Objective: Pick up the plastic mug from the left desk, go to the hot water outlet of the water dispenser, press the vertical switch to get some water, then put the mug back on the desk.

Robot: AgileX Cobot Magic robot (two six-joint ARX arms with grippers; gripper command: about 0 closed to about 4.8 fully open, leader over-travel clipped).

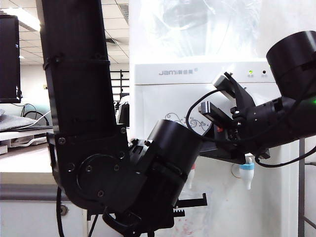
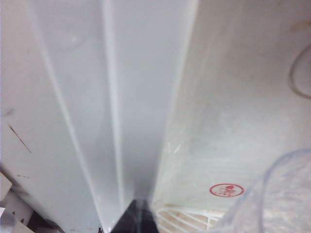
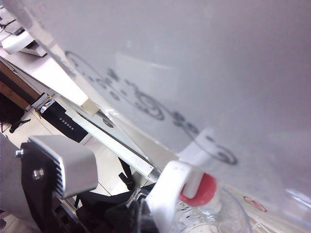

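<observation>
The plastic mug (image 2: 279, 191) is clear and hangs by the water dispenser (image 1: 207, 94), its rim just under the hot water outlet (image 3: 200, 190) with the red collar. My left gripper (image 2: 138, 219) is shut beside the mug's wall, apparently on its thin handle, which is too clear to make out. Above the mug (image 3: 216, 218), the white vertical switch (image 3: 164, 194) stands on the red tap. My right gripper (image 3: 138, 213) is shut, and its dark tip rests against that switch. In the exterior view my left arm (image 1: 98, 163) hides part of the mug and most of the red tap.
The blue-collared tap (image 1: 247, 174) sits to the right of the red one. A white drip grid (image 2: 187, 219) lies below the mug. The left desk (image 1: 24, 165) with its grey edge band stands behind my left arm. My right arm (image 1: 276, 118) reaches in from the right.
</observation>
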